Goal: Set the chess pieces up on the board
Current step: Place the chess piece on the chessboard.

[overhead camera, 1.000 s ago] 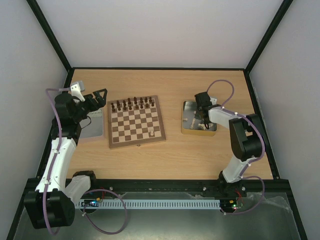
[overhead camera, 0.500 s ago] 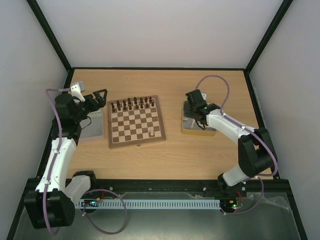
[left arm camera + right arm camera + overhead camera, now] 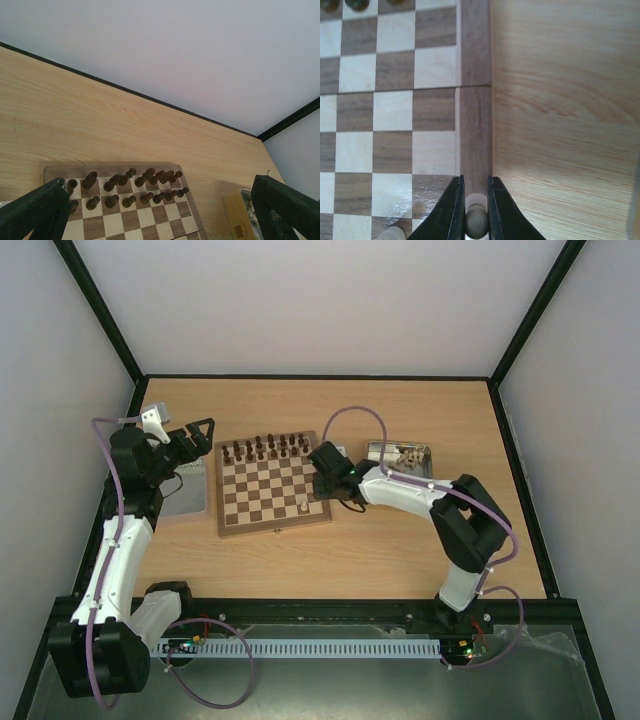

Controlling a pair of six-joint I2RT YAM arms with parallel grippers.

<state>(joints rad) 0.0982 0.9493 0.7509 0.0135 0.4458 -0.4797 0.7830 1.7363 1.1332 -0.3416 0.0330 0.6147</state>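
Observation:
The board [image 3: 272, 484] lies left of centre, with dark pieces [image 3: 268, 448] in its two far rows and one cream piece [image 3: 304, 506] standing near its right near corner. My right gripper [image 3: 322, 472] hangs over the board's right border, shut on a cream chess piece [image 3: 476, 220]; the wrist view shows it above the border strip [image 3: 475, 125], and another cream piece [image 3: 393, 233] shows at the lower left. My left gripper [image 3: 198, 432] is open and empty, raised left of the board; the board [image 3: 145, 220] lies below its fingers [image 3: 35, 210].
A yellow metal tin [image 3: 400, 454] with several cream pieces sits right of the board, partly hidden by the right arm. A grey tin [image 3: 184, 496] lies left of the board under the left arm. Black frame rails border the table.
My right gripper has moved left from the tin to the board's right edge, carrying a cream piece. The left arm has not moved.

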